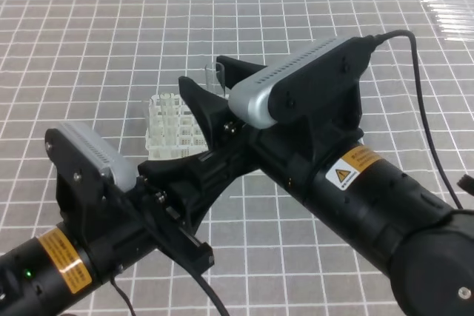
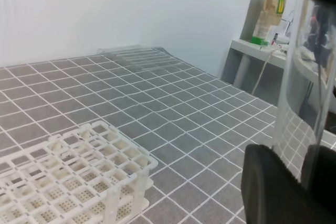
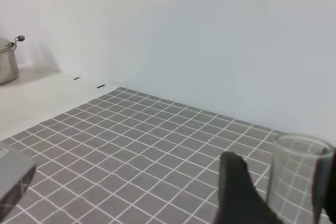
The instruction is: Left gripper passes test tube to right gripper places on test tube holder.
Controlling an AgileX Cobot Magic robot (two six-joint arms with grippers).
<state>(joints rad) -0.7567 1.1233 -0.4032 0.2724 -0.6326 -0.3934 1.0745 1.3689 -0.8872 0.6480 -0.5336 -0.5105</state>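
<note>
Clamped on the upright test tube point(image 1: 215, 78) above the test tube holder point(image 1: 172, 125), the left tool point(image 1: 198, 112) offered it between the right tool's point(image 1: 235, 72) parted fingers, apparently for handover.

This looks like a lab. A white test tube holder point(image 2: 68, 177) stands on a grey mat point(image 2: 173, 108) with white squares. At two o'clock, bottles point(image 2: 273, 9) stand on a white shelf. The wall point(image 3: 184, 30) is plain white.

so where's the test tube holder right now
In the exterior high view the test tube holder sits on the gridded mat left of centre, just behind the two end effectors; the left wrist view shows it at lower left.
</note>
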